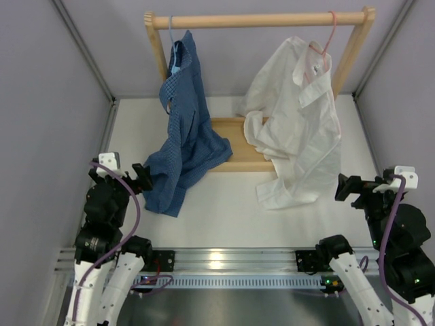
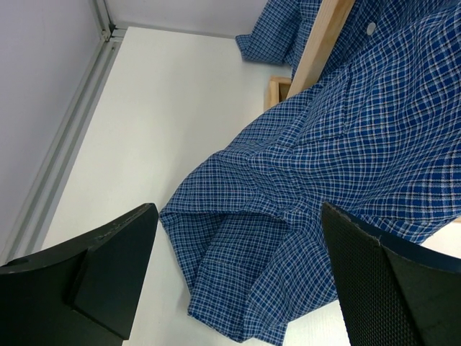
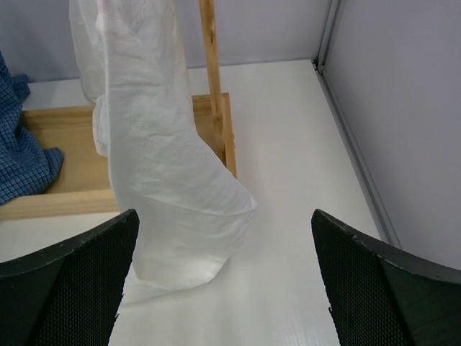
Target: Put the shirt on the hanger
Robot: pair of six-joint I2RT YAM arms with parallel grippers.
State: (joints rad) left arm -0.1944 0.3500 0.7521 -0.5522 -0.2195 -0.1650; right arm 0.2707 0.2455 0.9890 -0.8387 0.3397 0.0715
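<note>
The white shirt (image 1: 299, 129) hangs at the right end of the wooden rail (image 1: 258, 20) on the pink hanger (image 1: 329, 35), whose hook is over the rail. The shirt's lower part rests on the table, and its hem (image 3: 173, 216) shows in the right wrist view. My right gripper (image 1: 348, 187) is near the table's right side, open, with nothing between its fingers (image 3: 374, 281). My left gripper (image 1: 139, 178) is at the left, open, close to the edge of the blue shirt, with its fingers (image 2: 115, 267) apart and empty.
A blue checked shirt (image 1: 182, 129) hangs from a light blue hanger (image 1: 171, 34) at the rail's left end and spreads over the table (image 2: 310, 180). The rack's wooden base (image 1: 234, 146) sits between both shirts. Grey walls close in both sides.
</note>
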